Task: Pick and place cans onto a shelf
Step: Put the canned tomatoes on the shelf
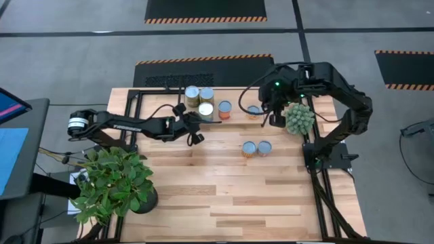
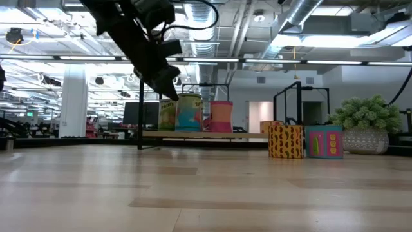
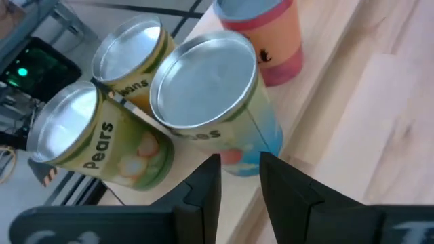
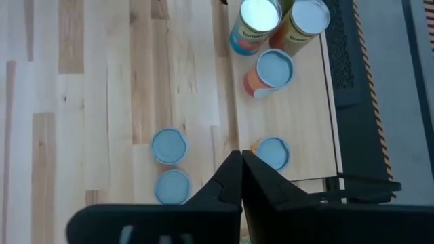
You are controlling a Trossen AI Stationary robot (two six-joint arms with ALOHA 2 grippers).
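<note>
Cans (image 1: 205,111) and shelf (image 1: 234,120)
Five upright tins on the low light-wood shelf; two more (image 1: 256,148) touching, upright on the table.

High view: straight down over whole table (image 1: 224,196). Low view: tabletop height, level toward shelf (image 2: 193,135) at 12 o'clock. Left wrist view: close above cans (image 3: 203,102). Right wrist view: higher, looking down; shares shelf, cans with all others.

- A leafy green potted plant (image 1: 112,181) in a dark pot at the table's near left corner.
- A small round pale-green succulent (image 1: 299,118) in a patterned pot (image 2: 365,140), far right.
</note>
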